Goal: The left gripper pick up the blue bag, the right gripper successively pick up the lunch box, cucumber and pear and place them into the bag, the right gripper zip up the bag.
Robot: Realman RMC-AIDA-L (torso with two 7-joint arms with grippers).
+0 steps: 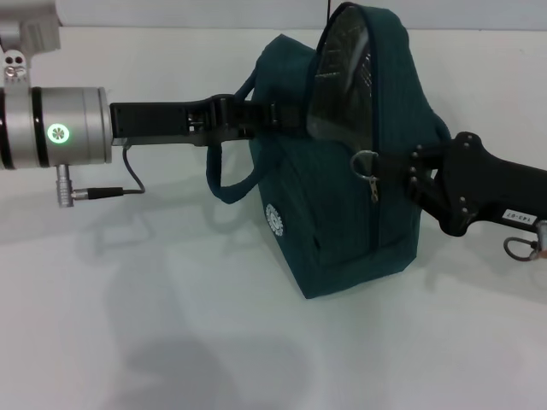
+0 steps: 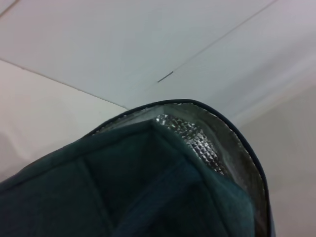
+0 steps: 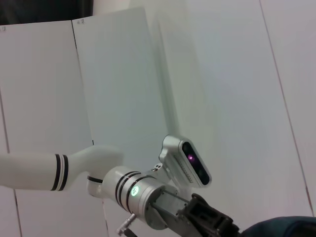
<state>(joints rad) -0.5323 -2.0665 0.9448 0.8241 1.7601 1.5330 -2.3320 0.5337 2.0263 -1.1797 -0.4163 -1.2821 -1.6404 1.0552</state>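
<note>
The blue bag [image 1: 342, 213] is at the zipping step: left pincer [image 1: 278, 117] opening at its 9 o'clock side, right pincer [image 1: 389, 166] clenched on the zip pull [image 1: 367, 166]; next, draw it along.

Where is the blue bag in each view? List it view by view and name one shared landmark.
Head view: blue bag at centre, between both arms.
Left wrist view: fills the lower frame, foil lining visible.
Right wrist view: only a sliver at the bottom right corner.
Shared landmark: the left arm, also in the right wrist view.
</note>
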